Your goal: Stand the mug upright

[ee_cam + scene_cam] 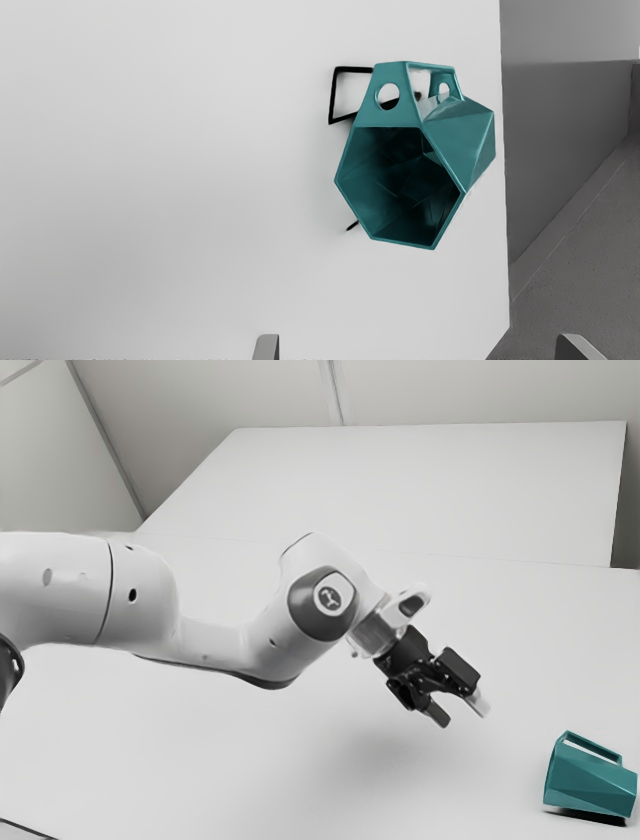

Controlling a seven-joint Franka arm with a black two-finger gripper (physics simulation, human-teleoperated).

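Above the table, the black gripper reaches toward the exterior view's lower right, its fingers apart and nothing between them. The teal faceted mug lies on its side near the exterior view's lower right corner, some distance from the fingertips, with its handle on top. In the wrist view the mug shows its dark hollow mouth and its handle with round holes. Both tips of the open gripper stand wide apart at the bottom edge, clear of the mug.
The white table extends under the arm. In the wrist view, a table edge runs close beside the mug, with grey floor beyond it. Thin black shadow-like lines lie on the table around the mug.
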